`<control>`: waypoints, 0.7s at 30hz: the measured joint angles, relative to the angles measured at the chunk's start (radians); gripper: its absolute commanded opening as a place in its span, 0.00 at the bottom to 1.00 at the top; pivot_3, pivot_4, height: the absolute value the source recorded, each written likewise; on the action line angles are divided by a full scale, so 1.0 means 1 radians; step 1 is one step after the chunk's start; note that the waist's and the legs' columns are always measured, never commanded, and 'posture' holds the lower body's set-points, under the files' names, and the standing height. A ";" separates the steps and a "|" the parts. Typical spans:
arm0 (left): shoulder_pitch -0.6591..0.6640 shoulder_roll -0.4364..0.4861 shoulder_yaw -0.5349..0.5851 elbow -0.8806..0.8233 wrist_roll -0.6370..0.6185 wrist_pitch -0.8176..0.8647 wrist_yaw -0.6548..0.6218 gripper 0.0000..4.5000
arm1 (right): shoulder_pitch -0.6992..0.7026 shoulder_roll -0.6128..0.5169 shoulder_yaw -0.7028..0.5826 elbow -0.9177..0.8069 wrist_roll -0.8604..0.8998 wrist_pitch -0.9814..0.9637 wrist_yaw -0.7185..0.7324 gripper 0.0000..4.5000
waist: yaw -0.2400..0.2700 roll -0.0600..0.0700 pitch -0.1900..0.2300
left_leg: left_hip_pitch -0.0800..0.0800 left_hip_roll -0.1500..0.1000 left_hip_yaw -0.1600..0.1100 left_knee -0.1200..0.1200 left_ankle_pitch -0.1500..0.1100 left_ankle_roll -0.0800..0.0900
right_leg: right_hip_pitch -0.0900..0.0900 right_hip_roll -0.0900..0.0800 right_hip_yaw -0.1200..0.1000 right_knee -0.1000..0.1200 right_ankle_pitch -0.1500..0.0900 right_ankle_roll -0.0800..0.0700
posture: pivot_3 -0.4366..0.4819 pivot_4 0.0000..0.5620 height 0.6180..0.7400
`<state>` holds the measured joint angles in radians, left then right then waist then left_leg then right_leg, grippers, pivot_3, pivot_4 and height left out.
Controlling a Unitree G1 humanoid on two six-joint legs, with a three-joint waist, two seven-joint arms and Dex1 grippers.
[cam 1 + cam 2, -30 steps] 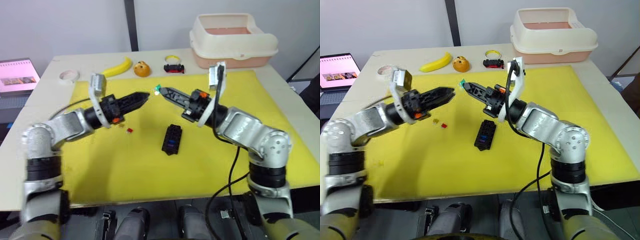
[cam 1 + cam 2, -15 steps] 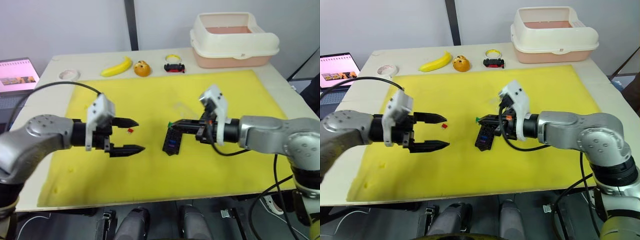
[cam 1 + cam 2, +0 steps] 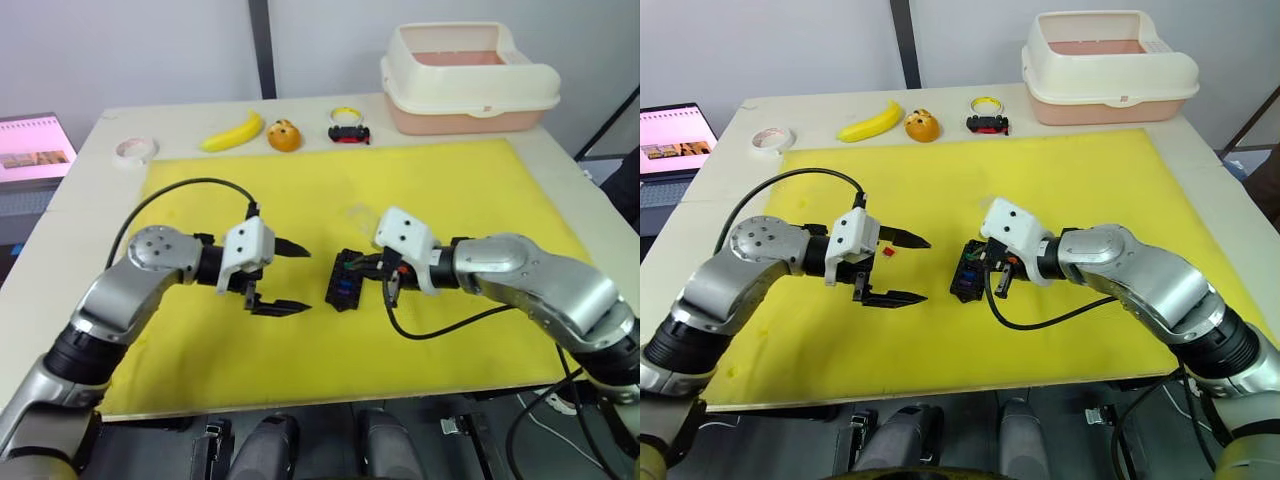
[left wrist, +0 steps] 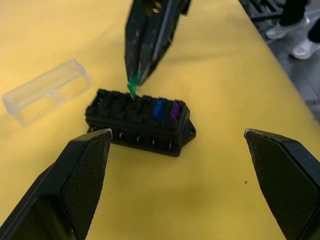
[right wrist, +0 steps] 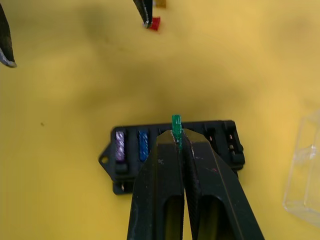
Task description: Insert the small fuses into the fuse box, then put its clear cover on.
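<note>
While pinching a green fuse (image 5: 176, 123), the right end effector (image 5: 180, 145) hides fuse-box (image 5: 220, 145) slots

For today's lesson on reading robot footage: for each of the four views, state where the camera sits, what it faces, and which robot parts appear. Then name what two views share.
Left eye view: head, looking down at the yellow mat; both arms.
Right eye view: same scene; left gripper, right gripper.
Left wrist view: faces the fuse box and clear cover; own open fingers.
Right wrist view: faces the fuse box; fingers shut on green fuse.
Shared: both wrist views show the purple fuse.
</note>
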<state>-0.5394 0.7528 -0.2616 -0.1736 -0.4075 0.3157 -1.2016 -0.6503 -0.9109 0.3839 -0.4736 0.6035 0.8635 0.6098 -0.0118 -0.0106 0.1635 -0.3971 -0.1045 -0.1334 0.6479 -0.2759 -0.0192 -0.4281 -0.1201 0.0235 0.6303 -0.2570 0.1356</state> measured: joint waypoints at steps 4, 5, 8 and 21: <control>-0.013 -0.036 -0.006 0.050 0.039 -0.028 -0.018 0.99 | 0.003 0.034 0.000 0.009 -0.052 -0.005 0.040 0.00 | 0.002 0.000 0.000 | 0.000 0.000 0.000 0.000 0.000 0.000 | 0.000 0.000 0.000 0.000 0.000 0.000 | 0.48 0.27 1.00; -0.015 -0.045 -0.006 0.055 0.049 -0.035 -0.020 0.99 | 0.003 0.038 0.000 0.009 -0.063 -0.006 0.049 0.00 | 0.002 0.000 0.000 | 0.000 0.000 0.000 0.001 0.000 0.000 | 0.000 0.000 0.000 0.000 0.000 0.000 | 0.48 0.27 1.00; -0.016 -0.071 -0.010 0.069 0.073 -0.050 -0.024 0.99 | 0.007 0.054 0.001 0.021 -0.109 -0.021 0.075 0.00 | 0.002 0.000 0.000 | 0.000 0.000 0.000 0.001 0.000 0.000 | 0.000 0.000 0.000 0.001 0.000 0.000 | 0.48 0.27 1.00; -0.014 -0.110 -0.018 0.075 0.114 -0.064 -0.027 0.99 | 0.046 0.097 -0.005 0.037 -0.223 -0.042 0.145 0.00 | 0.001 0.000 0.000 | 0.000 0.000 0.000 0.001 0.000 0.000 | 0.000 0.000 0.000 0.001 0.000 0.000 | 0.48 0.27 1.00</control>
<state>-0.5533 0.6432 -0.2796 -0.0982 -0.2939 0.2521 -1.2285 -0.6041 -0.8136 0.3793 -0.4366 0.3809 0.8214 0.7547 -0.0106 -0.0106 0.1635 -0.3970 -0.1049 -0.1339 0.6491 -0.2756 -0.0197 -0.4279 -0.1201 0.0235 0.6317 -0.2568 0.1360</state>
